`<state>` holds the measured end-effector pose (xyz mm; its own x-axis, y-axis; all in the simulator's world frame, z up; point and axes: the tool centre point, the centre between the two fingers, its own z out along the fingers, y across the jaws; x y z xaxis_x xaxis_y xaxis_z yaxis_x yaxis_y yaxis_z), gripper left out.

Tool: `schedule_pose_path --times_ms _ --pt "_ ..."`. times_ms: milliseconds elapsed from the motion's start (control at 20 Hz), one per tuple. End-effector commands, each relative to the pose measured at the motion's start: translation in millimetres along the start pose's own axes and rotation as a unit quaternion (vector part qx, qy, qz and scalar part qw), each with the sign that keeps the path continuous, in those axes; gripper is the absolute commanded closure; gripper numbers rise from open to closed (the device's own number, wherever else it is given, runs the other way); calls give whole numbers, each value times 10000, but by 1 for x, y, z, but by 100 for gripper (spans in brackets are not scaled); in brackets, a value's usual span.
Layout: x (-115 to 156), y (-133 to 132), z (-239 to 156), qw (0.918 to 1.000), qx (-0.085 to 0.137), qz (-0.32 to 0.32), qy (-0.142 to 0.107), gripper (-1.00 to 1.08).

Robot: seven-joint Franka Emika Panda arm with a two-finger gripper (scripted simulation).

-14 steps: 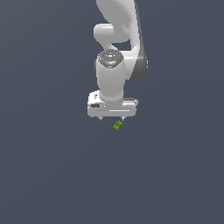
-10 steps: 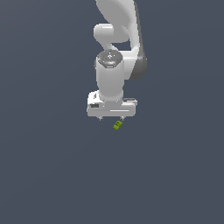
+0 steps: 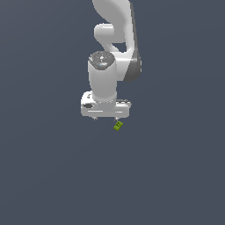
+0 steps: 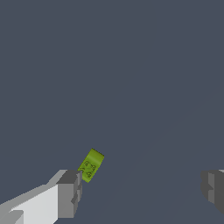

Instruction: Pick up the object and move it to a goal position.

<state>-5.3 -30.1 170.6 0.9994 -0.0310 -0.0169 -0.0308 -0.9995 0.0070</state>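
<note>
Hovering over a plain dark slate-grey floor (image 3: 52, 176), your white Franka arm's two-fingered gripper (image 3: 105, 118) points downward near the centre of the exterior frame. The tiny lime-green blocky piece with darker green marks (image 3: 117, 126) sits just below the gripper's lower right corner in that frame, tilted on a diagonal.

In the wrist view, the grey fingertips (image 4: 70, 192) stand wide apart, one at the lower left edge of the picture and one at the lower right. Only the green piece shows between them. The green piece (image 4: 90, 165) shows just beside the lower-left fingertip, at its inner upper corner; you cannot tell whether they touch. It is off to one side rather than centred in the gap.

You appear to be in the approach step: the piece is not yet grasped and no goal marker is visible in either view.

Your next move likely calls for shifting the gripper sideways so the piece lies midway between the fingers, and perhaps turning the wrist to match its diagonal, before lowering and closing. Descending as things stand risks a fingertip landing on the piece or nudging it away.
</note>
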Motion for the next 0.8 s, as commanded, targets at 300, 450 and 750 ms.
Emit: schedule_pose_path --times_ms 300,450,750 --pt "-3 -7 8 9998 13 187 5 -92" --pt "-6 -11 15 9994 21 354 9 -92" --pt "-16 -24 36 9964 42 845 19 -92"
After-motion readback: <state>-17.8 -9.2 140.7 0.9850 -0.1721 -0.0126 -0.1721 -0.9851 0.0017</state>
